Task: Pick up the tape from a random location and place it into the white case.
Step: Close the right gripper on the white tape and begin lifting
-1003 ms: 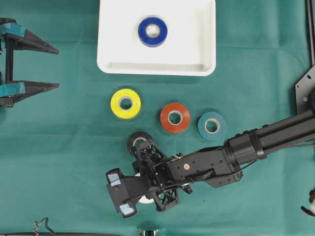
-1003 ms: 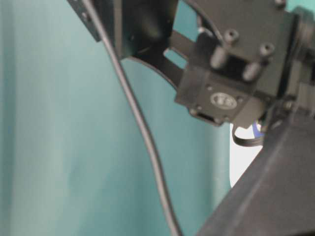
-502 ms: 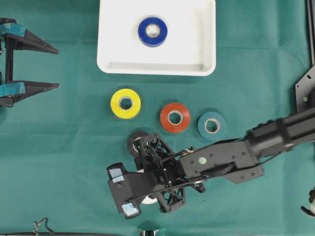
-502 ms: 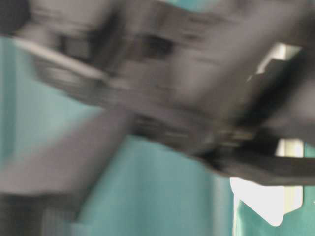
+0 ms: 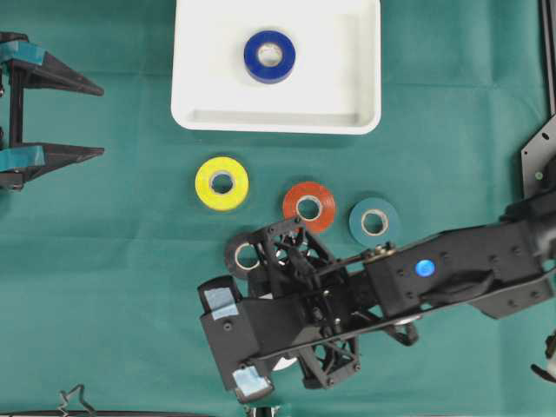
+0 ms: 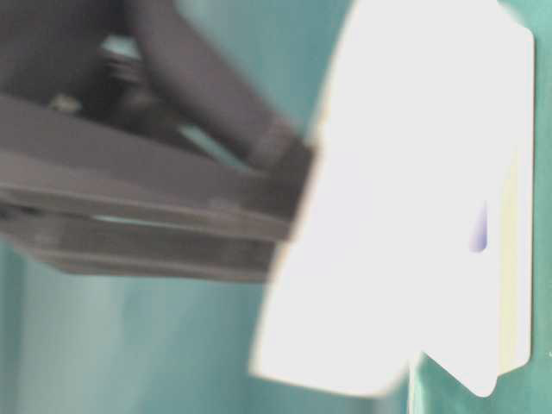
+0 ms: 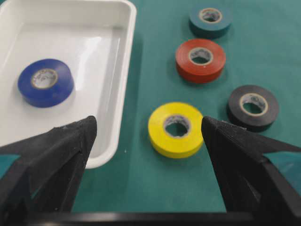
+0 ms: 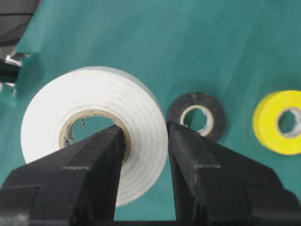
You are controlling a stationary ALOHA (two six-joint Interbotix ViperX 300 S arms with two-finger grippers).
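Right claw (image 8: 143, 160) clamped across one wall of the white tape (image 8: 96, 129), one finger through the core, near the table's front edge. Light, stiff, smooth; wall grip suits. Left claw (image 7: 146, 155) wide, empty. White case (image 5: 195, 61) at the back edge.

One roll (image 5: 269, 56) in the white case (image 5: 347, 87), four rolls (image 5: 221, 183) below it

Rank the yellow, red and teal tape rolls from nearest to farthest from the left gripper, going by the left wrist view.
From the left gripper:
1. Yellow roll, just ahead between the fingers.
2. Red roll, farther ahead, to the right.
3. Teal roll, farthest, near the top edge.
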